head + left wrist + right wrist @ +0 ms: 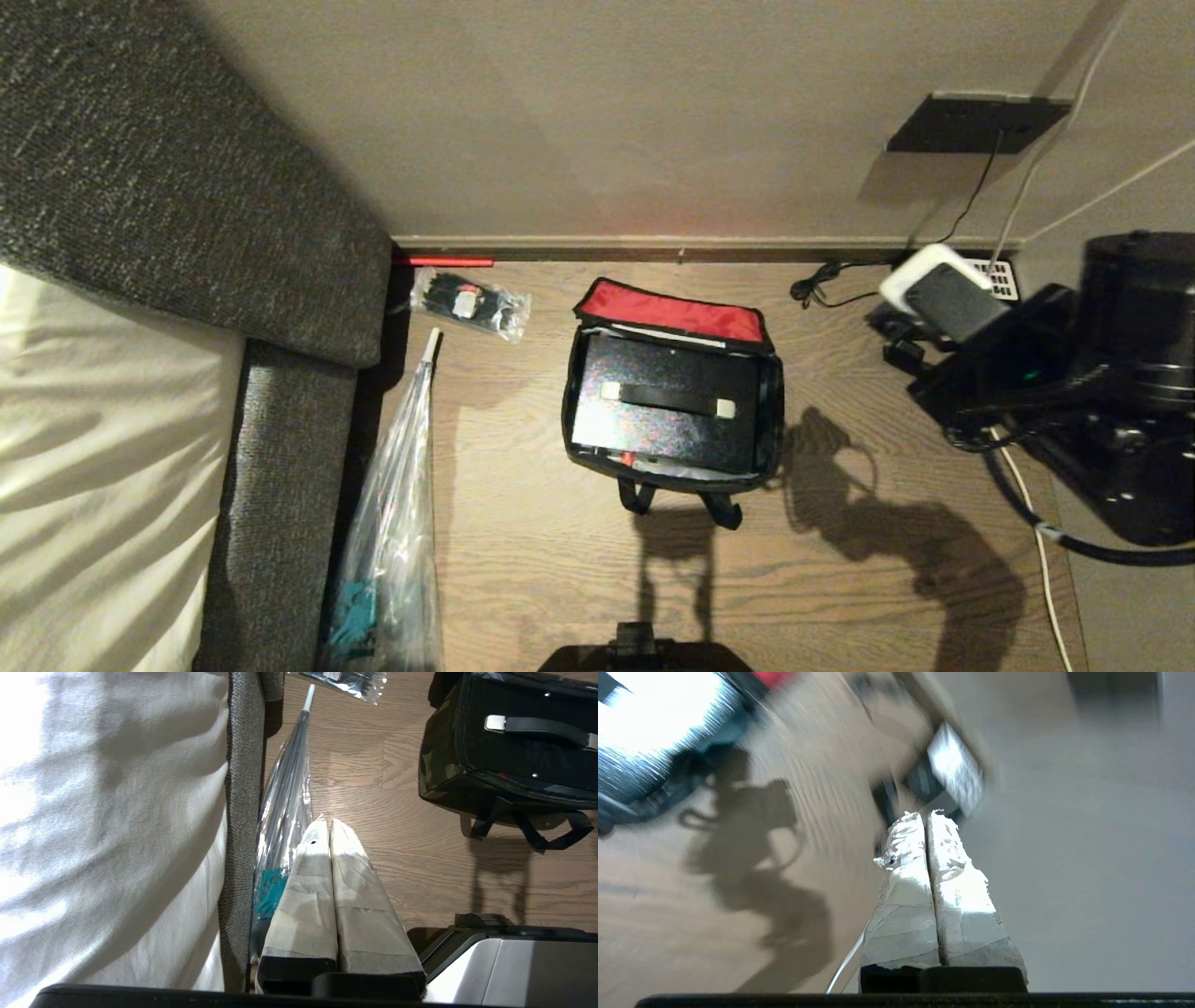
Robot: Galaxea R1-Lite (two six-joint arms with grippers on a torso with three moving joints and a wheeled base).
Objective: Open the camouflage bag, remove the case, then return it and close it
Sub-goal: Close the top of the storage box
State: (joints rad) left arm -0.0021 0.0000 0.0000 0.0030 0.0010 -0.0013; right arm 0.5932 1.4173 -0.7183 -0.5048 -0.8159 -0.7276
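While the camouflage bag [672,392] lies open, the right claw [927,816] is clenched on nothing, the left claw [329,823] likewise.

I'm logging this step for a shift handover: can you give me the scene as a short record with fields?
surface: wood floor
camouflage bag: flap open, red lining showing
case: lying inside the bag
left hand: shut, empty, beside the wrapped umbrella
right hand: shut, empty, away from the bag
plastic packet: on the floor left of the bag
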